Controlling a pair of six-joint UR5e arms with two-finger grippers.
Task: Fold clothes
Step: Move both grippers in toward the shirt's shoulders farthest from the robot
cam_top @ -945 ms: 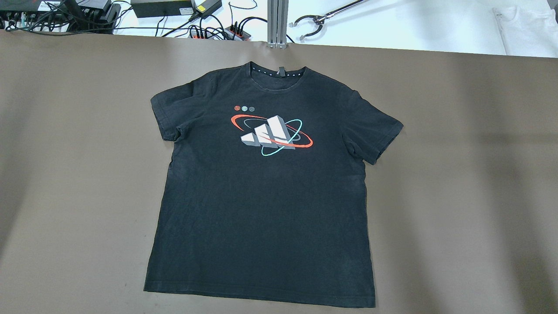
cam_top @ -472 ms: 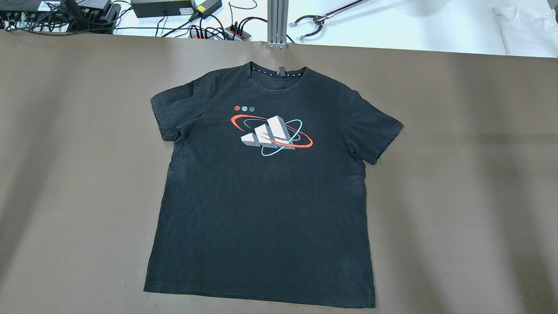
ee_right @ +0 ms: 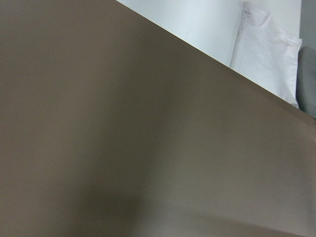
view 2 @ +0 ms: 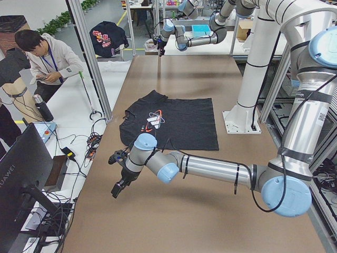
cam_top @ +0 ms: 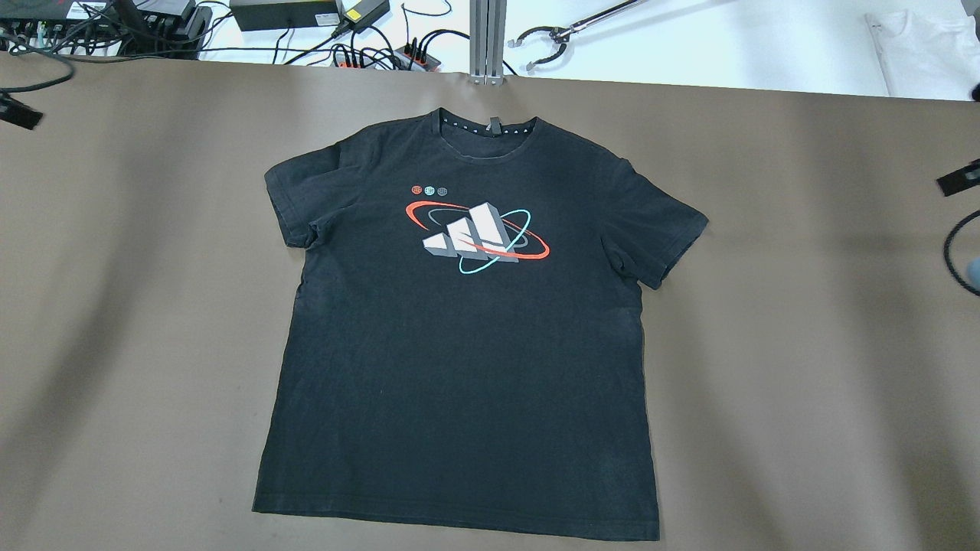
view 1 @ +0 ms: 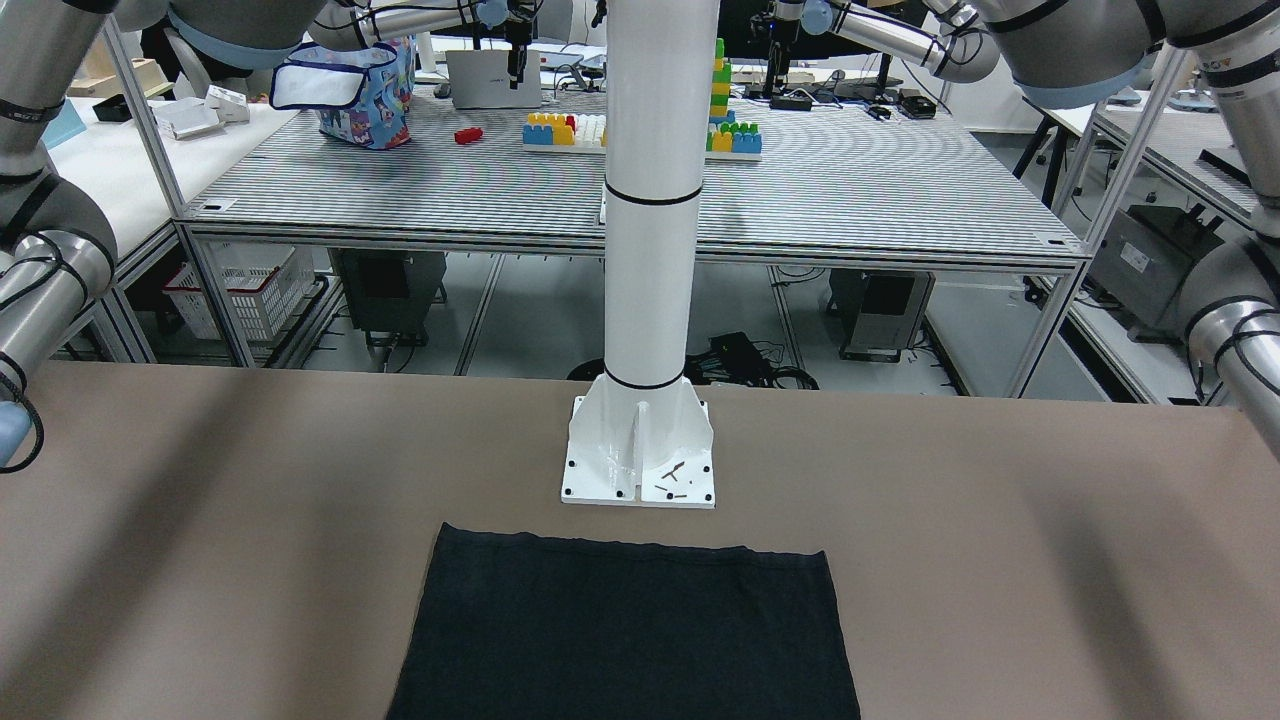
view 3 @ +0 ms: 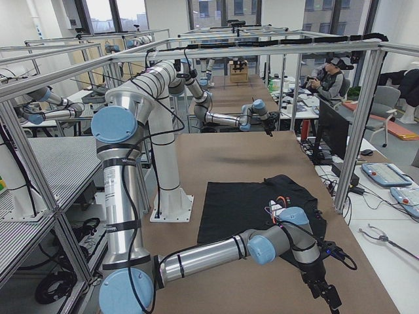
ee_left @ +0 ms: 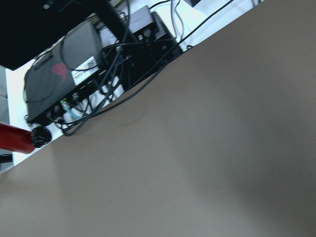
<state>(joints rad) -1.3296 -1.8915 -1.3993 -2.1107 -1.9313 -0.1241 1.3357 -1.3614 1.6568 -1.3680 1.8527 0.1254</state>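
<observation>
The clothes are one black T-shirt (cam_top: 459, 367) with a red, white and teal print on the chest. It lies flat and face up on the brown table, collar at the far edge. Its plain lower hem shows in the front-facing view (view 1: 620, 630). My left gripper (cam_top: 17, 112) just shows at the far left edge of the overhead view, well clear of the shirt, high over the table (view 2: 117, 188). My right gripper (cam_top: 958, 180) shows at the right edge, also away from the shirt (view 3: 327, 297). I cannot tell whether either is open or shut. Both wrist views show mostly bare table.
The white pole's base plate (view 1: 640, 460) stands just beyond the shirt's hem. Cables and power boxes (cam_top: 291, 15), a grabber tool (cam_top: 551, 38) and a white T-shirt (cam_top: 919, 46) lie on the white table past the far edge. People sit near there.
Both gripper tips have come into the overhead view, one at the left edge and one at the right edge. The T-shirt has not moved.
</observation>
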